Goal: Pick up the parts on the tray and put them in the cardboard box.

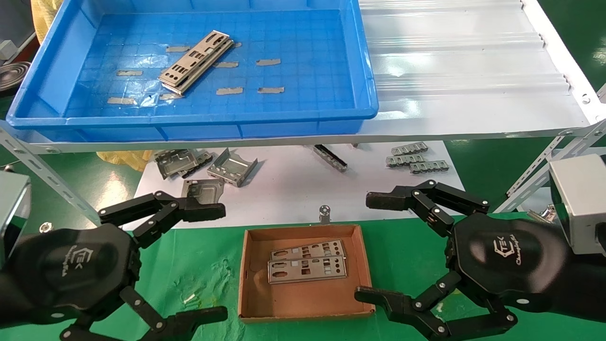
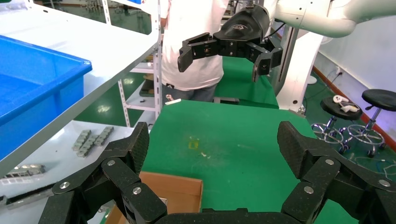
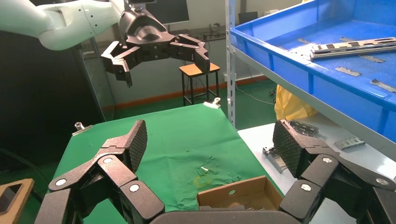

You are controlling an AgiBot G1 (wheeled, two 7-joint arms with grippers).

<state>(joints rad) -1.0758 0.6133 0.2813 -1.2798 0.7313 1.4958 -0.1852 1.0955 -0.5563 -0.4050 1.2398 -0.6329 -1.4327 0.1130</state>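
A green mat (image 1: 199, 270) covers the bench along the bottom of the head view, and above it a white shelf (image 1: 473, 71) crosses the top of the frame. The tray (image 1: 189, 124) sits on the shelf at upper left. A small stack of parts (image 1: 196, 60) lies slantwise on its gridded floor, among bits of grey tape. The box (image 1: 303, 303) rests on the mat at lower centre with two more plates (image 1: 307, 263) flat inside it, one overlapping the other.

Both gripper housings carry a hexagon logo with "TEK" beside it; a second line of script under it is too slanted to read.

The left gripper (image 1: 208, 263) hangs at lower left, its fingers spread wide and holding nothing. The right gripper (image 1: 374, 248) hangs at lower right, likewise spread and empty. The box lies between them, nearer the right claw's lower fingertip, which sits close to the box's right corner. The stacked parts in the tray are well apart from both claws, up and to the left.

On a white sheet (image 1: 293, 189) below the shelf lie bent grey brackets (image 1: 232, 166) and small notched strips (image 1: 416, 158).
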